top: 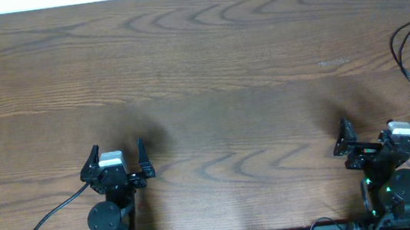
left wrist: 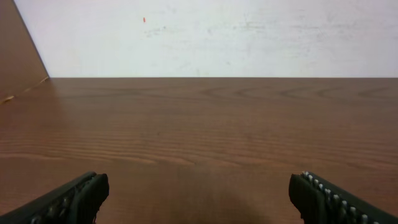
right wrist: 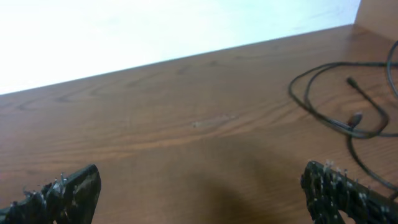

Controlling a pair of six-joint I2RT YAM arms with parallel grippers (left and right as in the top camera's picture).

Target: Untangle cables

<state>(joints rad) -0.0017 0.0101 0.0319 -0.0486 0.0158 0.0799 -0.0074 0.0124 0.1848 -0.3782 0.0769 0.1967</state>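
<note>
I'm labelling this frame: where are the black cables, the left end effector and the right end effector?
black cables (right wrist: 356, 117), right wrist view, on a plug end.
left end effector (left wrist: 199, 182), left wrist view, midway between fingertips.
right end effector (right wrist: 200, 174), right wrist view, midway between fingertips.

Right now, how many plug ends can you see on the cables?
2. Both lie among the black cables at the table's right side, seen from the right wrist: a farther plug and a nearer plug. More may be hidden past the frame edge.
</note>
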